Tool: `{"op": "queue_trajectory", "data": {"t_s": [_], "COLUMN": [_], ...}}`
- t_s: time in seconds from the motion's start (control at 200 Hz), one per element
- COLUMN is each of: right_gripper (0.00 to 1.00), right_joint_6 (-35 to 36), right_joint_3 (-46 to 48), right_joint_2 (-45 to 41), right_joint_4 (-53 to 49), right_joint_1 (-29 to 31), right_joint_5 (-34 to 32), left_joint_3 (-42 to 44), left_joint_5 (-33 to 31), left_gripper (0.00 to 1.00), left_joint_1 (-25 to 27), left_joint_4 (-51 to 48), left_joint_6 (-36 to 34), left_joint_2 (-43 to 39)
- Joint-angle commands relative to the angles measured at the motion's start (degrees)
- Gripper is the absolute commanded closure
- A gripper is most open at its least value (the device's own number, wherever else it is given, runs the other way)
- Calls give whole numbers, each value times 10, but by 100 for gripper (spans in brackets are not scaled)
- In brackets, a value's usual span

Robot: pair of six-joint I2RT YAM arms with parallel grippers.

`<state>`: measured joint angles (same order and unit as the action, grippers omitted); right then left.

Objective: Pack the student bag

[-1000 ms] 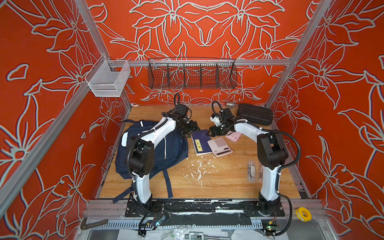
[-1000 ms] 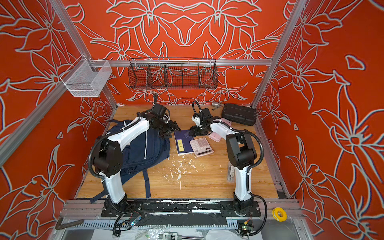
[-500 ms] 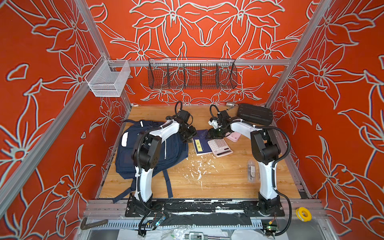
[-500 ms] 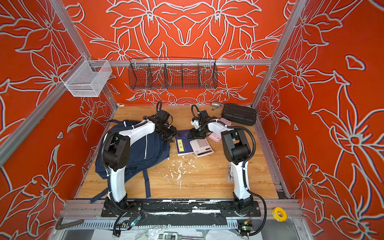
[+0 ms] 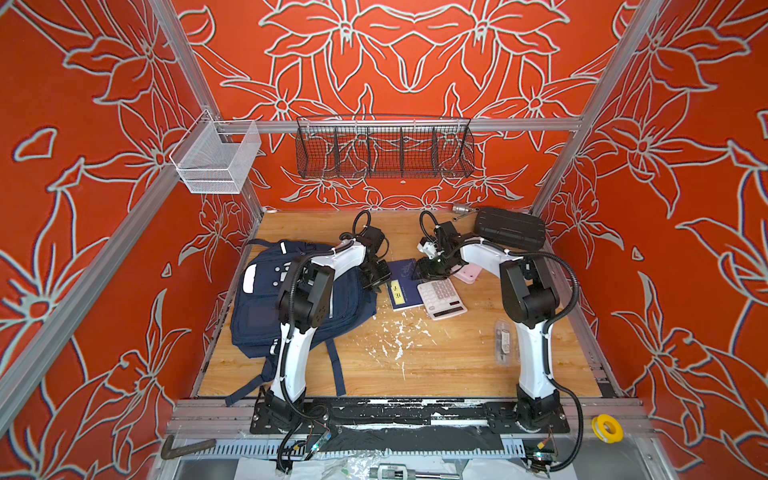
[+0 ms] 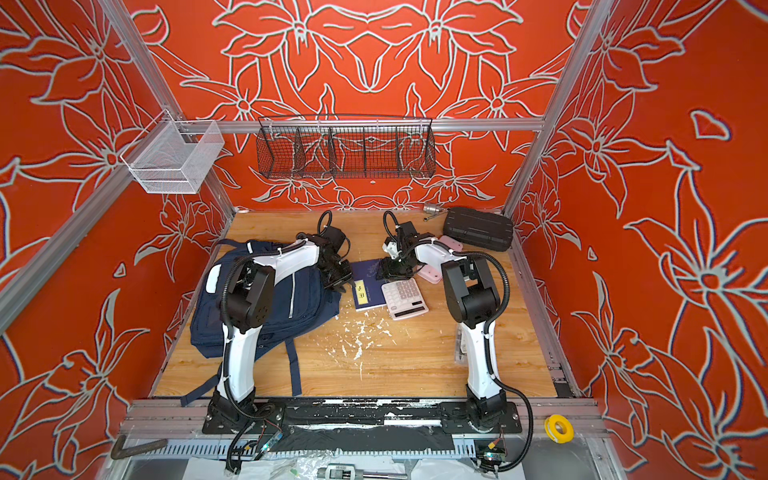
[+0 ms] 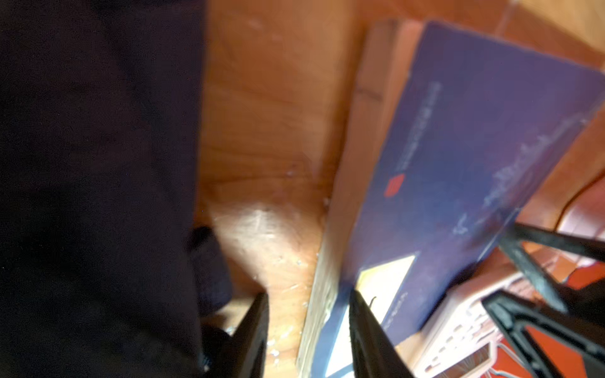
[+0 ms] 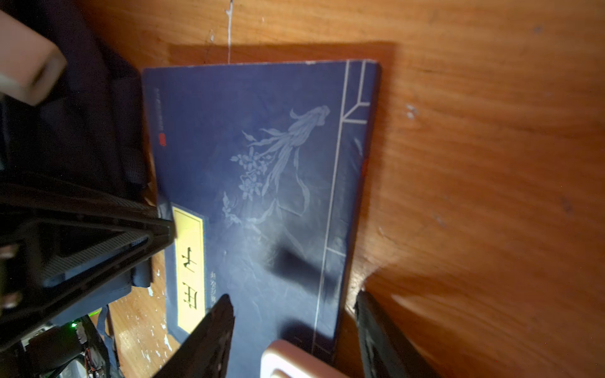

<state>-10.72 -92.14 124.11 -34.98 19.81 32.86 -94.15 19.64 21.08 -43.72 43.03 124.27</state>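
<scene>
Over the last second the left arm has folded its elbow in above the large navy blue fabric backpack [image 5: 257, 309]. It has brought the left tool [image 5: 376, 277] down to the slim navy blue notebook with a yellow label [image 5: 402, 286], its jaws narrowing on the way. The right arm has barely shifted.

The backpack lies flat on the left of the wooden tabletop [image 5: 436, 374], patch side up, with its straps trailing toward the front. In both top views no open mouth shows, and nothing can be seen to have gone in.

Just beside the backpack's right edge, the left tool straddles the notebook's long edge. In the left wrist view one finger lies over the label and the other stands off the page edge with bare wood between. The jaws are drawn partly in but clamp nothing yet.

The right tool [image 5: 432, 269] sits over the notebook's far end, jaws apart and empty, one finger above the cover and one past its edge. Whether it presses down cannot be told.

Further right, four things wait on the tabletop:
- the pale pink desk calculator [image 5: 442, 297], touching the notebook
- the small flat pink case [image 5: 471, 272]
- the clear plastic packet [image 5: 503, 340]
- the black ribbed hard case [image 5: 509, 228] at the back

The packing seems hardly begun. The first item is only being taken up, and the backpack probably still needs opening.
</scene>
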Motion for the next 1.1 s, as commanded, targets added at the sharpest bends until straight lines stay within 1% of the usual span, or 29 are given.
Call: {"op": "queue_trajectory", "data": {"t_s": [0.0, 0.085, 0.125, 0.325, 0.48, 0.65, 0.731, 0.881, 1.001, 1.096], "right_gripper": [38, 38, 38, 41, 48, 53, 53, 54, 58, 58], "right_joint_6": [-1, 3, 3, -16, -44, -63, -61, -30, -20, -14], "right_joint_3": [-20, -31, -31, -10, 1, -11, -17, -48, -69, -86], "right_joint_2": [22, 31, 31, 16, 7, 21, 25, 42, 60, 73], "right_joint_4": [-37, -47, -43, 15, 78, 106, 108, 59, 44, 41], "right_joint_1": [-1, -1, 0, 0, -1, 0, 0, 0, 1, 4], "right_joint_5": [34, 45, 53, 121, 179, 214, 211, 189, 207, 203], "left_joint_3": [-10, -24, -34, -67, -75, -69, -72, -81, -83, -92], "left_joint_5": [-33, -32, -33, -24, -16, -20, -18, -12, -10, -9], "left_gripper": [73, 83, 85, 100, 100, 100, 100, 100, 100, 100], "left_joint_1": [-1, -1, -1, -4, -12, -24, -34, -44, -46, -47], "left_joint_4": [-47, -57, -64, -84, -91, -89, -91, -93, -87, -87], "left_joint_6": [-14, -20, -24, -36, -40, -47, -51, -58, -56, -56], "left_joint_2": [35, 52, 62, 99, 120, 123, 127, 135, 134, 134]}}
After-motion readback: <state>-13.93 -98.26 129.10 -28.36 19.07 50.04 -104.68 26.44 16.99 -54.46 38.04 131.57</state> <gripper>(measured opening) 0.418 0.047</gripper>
